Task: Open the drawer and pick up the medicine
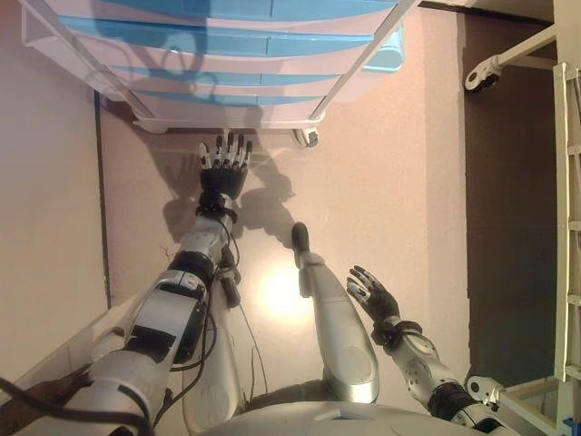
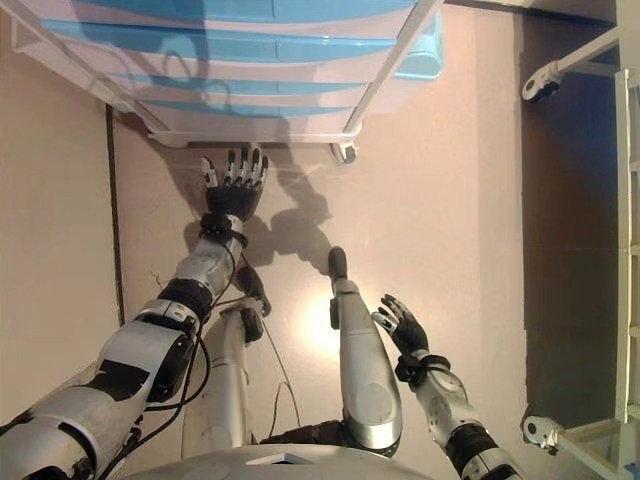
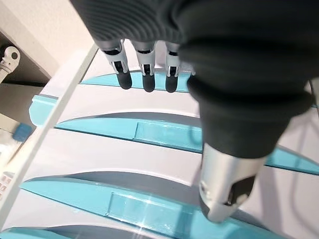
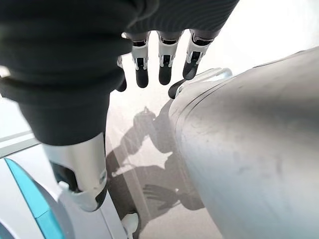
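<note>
The left hand (image 1: 224,169) is reaching out in front of the robot with its fingers (image 3: 144,74) straight and slightly spread, wide and holding nothing. Just ahead of the fingertips, a white drawer cabinet (image 1: 227,54) is standing on the floor (image 1: 381,182), its stacked drawers (image 3: 114,159) showing pale fronts with curved blue handles (image 3: 149,132). From the head views the hand is sitting near the cabinet's lower edge, apart from it, with its palm turned up. In the left wrist view the fingertips are lining up over one of the blue handles, though whether they are touching it cannot be told. All the drawers in view are sitting closed.

The medicine is not showing anywhere; nothing is lying in either hand.

The right hand (image 1: 372,292) is hanging low and well back from the left hand, far from the cabinet, on the robot's right side. Its fingers (image 4: 165,64) are relaxed and loosely extended, open and empty.

Off to the right of the right hand, beyond the pale floor, a strip of dark floor (image 1: 508,227) is running alongside, and a white frame on a caster wheel (image 1: 481,74) is standing there. One of the cabinet's own small wheels (image 1: 310,137) is resting on the floor just to the right of the left hand's fingertips.
</note>
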Motion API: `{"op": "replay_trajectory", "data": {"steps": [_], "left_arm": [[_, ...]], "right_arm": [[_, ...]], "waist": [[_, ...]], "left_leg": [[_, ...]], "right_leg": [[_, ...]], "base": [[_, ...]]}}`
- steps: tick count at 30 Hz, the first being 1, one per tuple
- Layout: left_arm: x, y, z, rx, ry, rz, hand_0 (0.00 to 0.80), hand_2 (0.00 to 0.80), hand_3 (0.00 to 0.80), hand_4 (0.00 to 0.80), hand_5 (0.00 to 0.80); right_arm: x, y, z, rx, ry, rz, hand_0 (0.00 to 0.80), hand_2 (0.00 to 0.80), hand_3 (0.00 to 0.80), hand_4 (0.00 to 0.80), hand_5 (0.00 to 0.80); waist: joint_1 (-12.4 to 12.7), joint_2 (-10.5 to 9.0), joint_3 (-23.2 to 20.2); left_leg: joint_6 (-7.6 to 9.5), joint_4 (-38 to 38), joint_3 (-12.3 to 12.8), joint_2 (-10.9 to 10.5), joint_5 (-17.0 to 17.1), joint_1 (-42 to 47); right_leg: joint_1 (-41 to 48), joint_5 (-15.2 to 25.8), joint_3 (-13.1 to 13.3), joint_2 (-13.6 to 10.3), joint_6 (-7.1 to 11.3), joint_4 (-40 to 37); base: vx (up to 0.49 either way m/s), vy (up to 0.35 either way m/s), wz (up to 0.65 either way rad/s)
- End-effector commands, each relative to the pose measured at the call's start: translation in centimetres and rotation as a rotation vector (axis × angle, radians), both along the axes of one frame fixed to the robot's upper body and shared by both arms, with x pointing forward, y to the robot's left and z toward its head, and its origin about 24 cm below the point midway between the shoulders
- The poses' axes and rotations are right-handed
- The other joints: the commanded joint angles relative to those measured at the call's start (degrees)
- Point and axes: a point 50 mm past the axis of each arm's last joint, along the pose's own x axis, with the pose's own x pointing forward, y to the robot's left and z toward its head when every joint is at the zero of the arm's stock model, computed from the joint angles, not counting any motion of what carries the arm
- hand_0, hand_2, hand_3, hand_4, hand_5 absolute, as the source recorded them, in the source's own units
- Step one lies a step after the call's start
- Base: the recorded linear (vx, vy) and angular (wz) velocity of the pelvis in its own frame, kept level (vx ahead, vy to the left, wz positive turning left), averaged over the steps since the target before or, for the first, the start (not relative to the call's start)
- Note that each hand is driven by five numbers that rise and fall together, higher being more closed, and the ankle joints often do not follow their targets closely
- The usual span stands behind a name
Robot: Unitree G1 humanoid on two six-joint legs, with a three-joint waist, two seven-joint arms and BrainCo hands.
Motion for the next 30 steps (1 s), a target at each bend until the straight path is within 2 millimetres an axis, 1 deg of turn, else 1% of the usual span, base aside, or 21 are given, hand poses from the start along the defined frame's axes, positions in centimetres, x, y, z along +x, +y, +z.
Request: {"op": "replay_trajectory", "data": {"steps": [1, 6, 10, 17, 19, 24, 26, 30], "left_arm": [[0.8, 0.6, 2.9, -0.004, -0.129, 0.003, 0.000, 0.000, 0.000, 0.000, 0.000], [1.6, 0.8, 5.9, 0.030, -0.204, 0.002, 0.000, 0.000, 0.000, 0.000, 0.000], [2.1, 0.3, 8.1, 0.053, -0.237, -0.006, 0.000, 0.000, 0.000, 0.000, 0.000], [2.4, -0.5, 11.4, 0.056, -0.318, -0.002, 0.000, 0.000, 0.000, 0.000, 0.000], [2.4, -0.8, 12.7, 0.058, -0.354, -0.006, 0.000, 0.000, 0.000, 0.000, 0.000], [2.6, -1.9, 14.6, 0.114, -0.367, -0.016, 0.000, 0.000, 0.000, 0.000, 0.000], [2.7, -2.2, 15.1, 0.111, -0.356, -0.011, 0.000, 0.000, 0.000, 0.000, 0.000], [2.6, -2.5, 16.7, 0.127, -0.410, -0.015, 0.000, 0.000, 0.000, 0.000, 0.000]], "right_arm": [[-0.2, 0.8, 0.7, 0.019, -0.036, 0.031, 0.000, 0.000, 0.000, 0.000, 0.000], [0.1, 0.6, 0.9, 0.027, -0.044, 0.018, 0.000, 0.000, 0.000, 0.000, 0.000], [0.3, 0.2, 1.1, 0.011, -0.052, 0.016, 0.000, 0.000, 0.000, 0.000, 0.000], [0.0, -0.2, 1.0, 0.001, -0.053, 0.005, 0.000, 0.000, 0.000, 0.000, 0.000], [-0.1, -0.4, 0.9, -0.001, -0.057, 0.005, 0.000, 0.000, 0.000, 0.000, 0.000], [-0.2, -1.0, 0.9, -0.007, -0.061, 0.004, 0.000, 0.000, 0.000, 0.000, 0.000], [-0.3, -1.2, 0.9, -0.010, -0.062, 0.000, 0.000, 0.000, 0.000, 0.000, 0.000], [-0.6, -1.4, 0.7, -0.010, -0.062, -0.010, 0.000, 0.000, 0.000, 0.000, 0.000]], "waist": [[0.2, 0.25, -1.2], [0.6, 0.47, -1.2], [0.2, 1.00, -1.2], [-0.5, 1.69, -1.2], [-0.8, 1.85, -1.2], [-1.4, 2.21, -1.2], [-1.5, 2.44, -1.2], [-1.8, 2.69, -1.2]], "left_leg": [[-0.34, -4.7, -2.8, -1.5, -2.6, 2.9], [0.41, -1.6, -3.0, -1.8, -3.9, 0.0], [1.11, 1.4, -3.3, -2.1, -5.3, -2.3], [1.56, 1.7, -3.5, -2.7, -6.2, -3.5], [1.59, 1.7, -3.4, -2.8, -6.4, -3.7], [1.69, 1.8, -3.3, -3.4, -6.5, -3.8], [1.69, 1.8, -3.5, -3.7, -6.4, -3.9], [1.77, 1.5, -3.3, -3.9, -6.6, -3.9]], "right_leg": [[-3.2, 2.0, -0.1, 0.8, 0.79, 5.9], [-5.7, 0.9, -0.8, 1.1, 0.43, 11.1], [-8.7, 0.4, -0.3, 1.5, 0.16, 15.5], [-11.0, 1.6, 1.3, 1.9, 0.29, 15.2], [-11.3, 1.8, 1.5, 2.0, 0.31, 14.8], [-11.7, 2.4, 1.8, 1.8, 0.23, 14.6], [-11.9, 2.6, 2.1, 1.8, 0.16, 14.6], [-12.2, 3.2, 2.4, 1.7, 0.23, 14.1]], "base": [[-0.005, 0.015, -0.04], [-0.020, 0.024, -0.01], [-0.005, 0.062, -0.01], [0.018, 0.033, -0.04], [0.000, 0.000, 0.00], [0.000, 0.000, 0.00], [0.000, 0.000, 0.00], [0.000, 0.000, 0.00]]}}
